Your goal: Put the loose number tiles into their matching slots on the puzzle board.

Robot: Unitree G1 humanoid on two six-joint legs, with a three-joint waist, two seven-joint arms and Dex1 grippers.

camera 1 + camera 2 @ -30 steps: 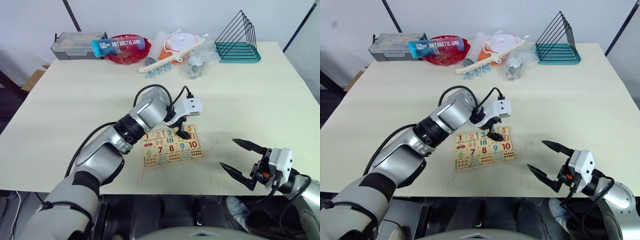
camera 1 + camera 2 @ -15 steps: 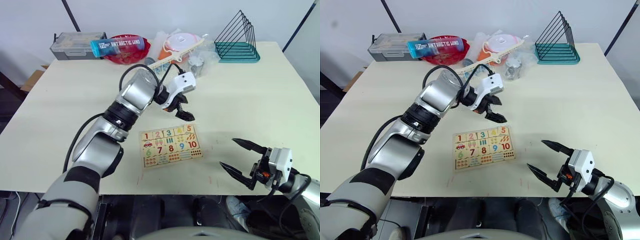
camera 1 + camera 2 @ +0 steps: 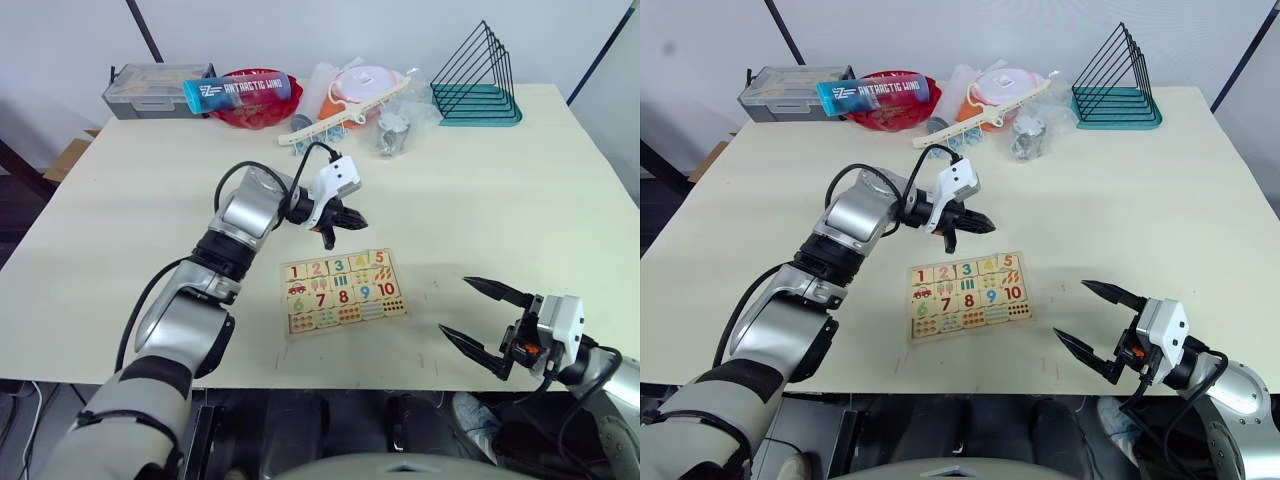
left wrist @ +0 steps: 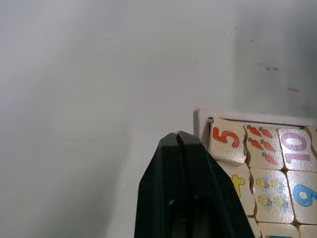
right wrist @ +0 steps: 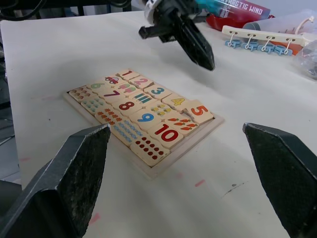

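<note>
The puzzle board point(image 3: 345, 314) lies flat near the table's front edge. Number tiles 1 point(image 3: 293, 272), 2 point(image 3: 316, 268), 3 point(image 3: 338, 265) and 4 point(image 3: 359, 261) sit in the slots of its top row. Tile 5 point(image 4: 227, 140) rests a little askew in the end slot. My left gripper point(image 3: 358, 214) hovers just behind the board's top edge, fingers point(image 4: 177, 144) shut with nothing between them. Off to the board's right, at the table's front edge, my right gripper point(image 3: 455, 305) stands wide open and empty.
Along the table's back edge are a clear box point(image 3: 155, 90), a blue bottle point(image 3: 235, 92) on a red bowl point(image 3: 258, 112), a white peg rail point(image 3: 340, 118), plastic bags point(image 3: 395, 130) and a teal wire rack point(image 3: 478, 85).
My left gripper rose off the board's top row, drew back behind the board and shut its fingers. The right arm stayed still.
</note>
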